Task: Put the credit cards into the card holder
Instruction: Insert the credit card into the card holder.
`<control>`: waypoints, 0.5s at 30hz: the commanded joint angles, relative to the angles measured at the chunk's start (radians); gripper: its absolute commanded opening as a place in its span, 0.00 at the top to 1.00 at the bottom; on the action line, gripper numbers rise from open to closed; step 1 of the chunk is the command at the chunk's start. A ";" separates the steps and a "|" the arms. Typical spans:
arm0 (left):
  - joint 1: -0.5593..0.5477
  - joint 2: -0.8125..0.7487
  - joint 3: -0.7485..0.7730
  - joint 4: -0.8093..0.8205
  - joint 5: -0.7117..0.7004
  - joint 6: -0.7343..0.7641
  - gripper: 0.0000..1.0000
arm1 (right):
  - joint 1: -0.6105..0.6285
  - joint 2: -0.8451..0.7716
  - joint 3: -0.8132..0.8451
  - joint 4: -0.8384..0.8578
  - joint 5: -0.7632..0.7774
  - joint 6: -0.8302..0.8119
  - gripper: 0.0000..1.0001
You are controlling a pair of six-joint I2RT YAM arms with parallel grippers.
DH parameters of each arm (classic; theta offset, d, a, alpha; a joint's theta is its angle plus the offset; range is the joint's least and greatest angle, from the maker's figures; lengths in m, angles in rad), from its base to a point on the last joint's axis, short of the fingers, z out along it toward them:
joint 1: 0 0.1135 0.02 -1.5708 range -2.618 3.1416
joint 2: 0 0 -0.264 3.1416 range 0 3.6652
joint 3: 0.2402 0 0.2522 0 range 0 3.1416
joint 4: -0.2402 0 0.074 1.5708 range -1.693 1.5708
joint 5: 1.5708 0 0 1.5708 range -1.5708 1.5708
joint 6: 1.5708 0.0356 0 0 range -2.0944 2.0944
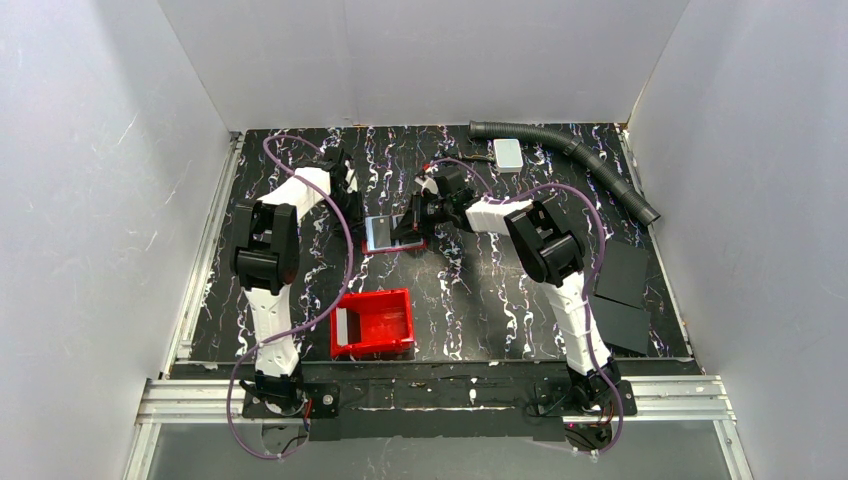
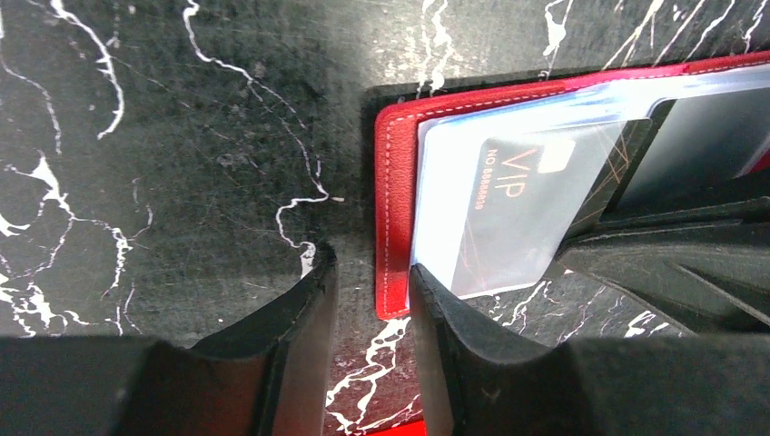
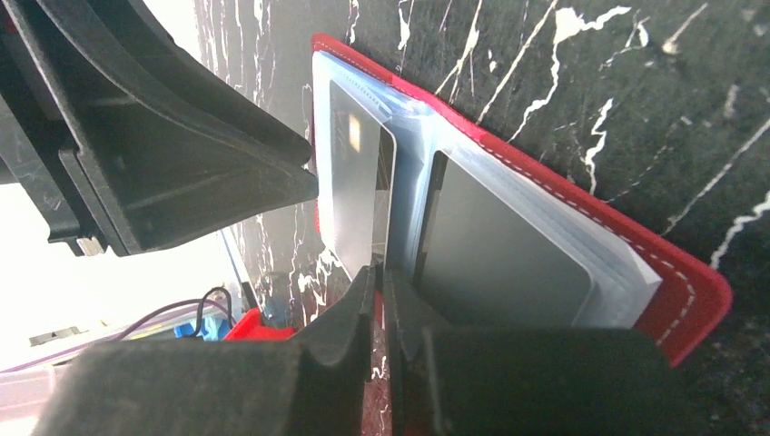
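The card holder [image 2: 395,200] lies open mid-table. At its 3 o'clock the right gripper [image 3: 380,277] pinches a VIP credit card [image 2: 518,218] partly inside a sleeve, and a second card [image 3: 508,259] sits pocketed. The left gripper [image 2: 370,263] straddles the 9 o'clock edge, jaws apart (clamping nothing). The red bin [image 1: 385,348] at 7 o'clock may hold more.

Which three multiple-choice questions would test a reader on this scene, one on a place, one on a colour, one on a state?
1. Where does the red bin stand, relative to the card holder?
A behind it, on the far side
B in front of it, on the robot's side
C on top of it

2. What colour is the card holder's cover?
A blue
B green
C red

3. How is the card holder?
A lying open
B folded shut
C standing on edge

Key:
1 B, the top view shows it lower in the picture.
2 C, both wrist views show a red stitched rim.
3 A, both halves lie flat, inside up.
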 commanded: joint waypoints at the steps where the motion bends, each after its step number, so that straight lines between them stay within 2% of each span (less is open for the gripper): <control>1: -0.017 0.001 0.003 -0.020 0.025 0.003 0.68 | 0.003 -0.007 0.023 -0.018 0.020 -0.015 0.90; 7: -0.028 0.005 0.006 -0.021 0.024 0.004 0.69 | 0.019 0.018 0.045 -0.007 0.008 -0.011 0.99; 15: -0.030 0.008 0.006 -0.021 0.024 0.004 0.70 | 0.030 0.046 0.079 0.011 -0.019 -0.003 0.99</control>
